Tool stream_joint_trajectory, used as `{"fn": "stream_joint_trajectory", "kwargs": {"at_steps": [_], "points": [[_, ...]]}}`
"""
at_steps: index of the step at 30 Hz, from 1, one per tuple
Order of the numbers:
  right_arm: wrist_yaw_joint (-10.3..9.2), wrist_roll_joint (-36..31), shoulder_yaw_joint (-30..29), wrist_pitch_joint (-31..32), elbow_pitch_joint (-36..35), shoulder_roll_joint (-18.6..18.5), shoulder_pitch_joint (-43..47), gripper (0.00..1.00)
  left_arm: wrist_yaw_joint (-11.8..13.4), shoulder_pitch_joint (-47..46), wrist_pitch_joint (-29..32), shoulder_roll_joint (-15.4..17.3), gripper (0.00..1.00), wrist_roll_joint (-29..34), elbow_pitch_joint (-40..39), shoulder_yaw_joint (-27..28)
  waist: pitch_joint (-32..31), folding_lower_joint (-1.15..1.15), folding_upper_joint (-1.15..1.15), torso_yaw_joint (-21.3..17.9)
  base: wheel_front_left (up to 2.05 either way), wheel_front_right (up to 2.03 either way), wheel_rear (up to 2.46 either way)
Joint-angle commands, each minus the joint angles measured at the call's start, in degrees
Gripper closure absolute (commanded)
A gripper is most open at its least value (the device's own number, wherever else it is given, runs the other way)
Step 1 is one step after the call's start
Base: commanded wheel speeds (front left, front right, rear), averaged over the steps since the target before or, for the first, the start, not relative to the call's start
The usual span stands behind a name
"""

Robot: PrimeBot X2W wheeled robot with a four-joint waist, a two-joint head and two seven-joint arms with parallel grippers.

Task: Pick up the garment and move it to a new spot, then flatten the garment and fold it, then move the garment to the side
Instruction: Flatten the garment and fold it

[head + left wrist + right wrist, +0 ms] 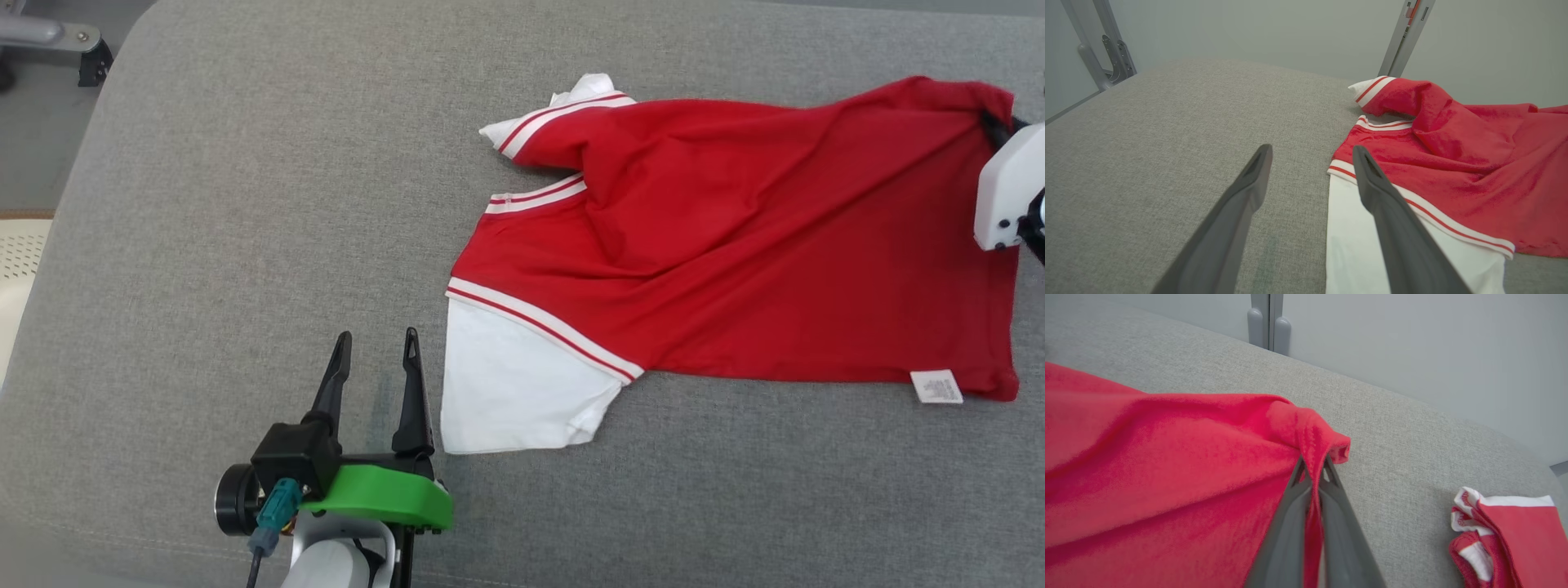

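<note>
The garment (pixel 735 237) is a red shirt with white sleeves and red-and-white striped trim, spread with folds across the right half of a grey padded surface (pixel 245 204). One white sleeve (pixel 510 384) lies toward me at its lower left. My left gripper (pixel 375 347) hovers open just left of that sleeve, nothing between its fingers (pixel 1241 204). In the right wrist view my right gripper (pixel 1312 473) is shut on a bunched red corner of the garment (pixel 1306 428). In the head view its white housing (pixel 1008 196) covers part of the shirt's right edge.
A second red-and-white bundle of fabric (pixel 1502 535) lies on the surface at the right wrist view's lower right. Metal frame posts (pixel 1406 36) stand behind the surface. A grey bracket (pixel 57 41) and a pale perforated object (pixel 20 261) sit off the surface's left edge.
</note>
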Motion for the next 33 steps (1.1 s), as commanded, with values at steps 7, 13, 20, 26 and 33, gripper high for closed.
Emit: {"fn": "stream_joint_trajectory", "kwargs": {"at_steps": [7, 13, 20, 26, 33], "points": [[-0.12, -3.8, -2.2, -5.6, 6.2, 3.2, -4.3, 0.00, -0.1, -1.5, 0.0, 0.1, 0.00, 0.6, 0.1, 0.2, 0.5, 0.00, 0.00, -0.5, 0.00, 0.00, 0.00], [-0.12, -4.7, -1.6, -9.2, 6.8, 6.3, -4.3, 0.00, -0.4, -2.3, 0.0, 0.1, 0.00, 1.4, 0.3, 1.5, -0.7, 0.00, 0.00, -2.5, 0.00, 0.00, 0.00], [-0.12, -4.0, -1.6, -13.7, 3.1, 7.8, -2.3, 0.00, -1.2, -3.2, 0.0, 0.1, 0.00, 2.7, 0.6, 3.7, -3.3, 0.00, 0.00, -6.2, 0.00, 0.00, 0.00], [-0.12, -3.5, -2.5, -15.1, -2.5, 7.9, 2.4, 0.00, -1.5, -1.9, 0.0, 0.1, 0.00, 3.0, 1.0, 5.1, -5.5, 0.00, 0.00, -9.1, 0.00, 0.00, 0.00], [-0.12, -6.7, -11.6, -15.4, -14.0, 7.2, 12.1, 0.00, -1.9, 0.2, 0.0, 0.1, 0.00, 2.5, 1.4, 5.9, -7.9, 0.00, 0.00, -11.4, 0.00, 0.00, 0.00]]}}
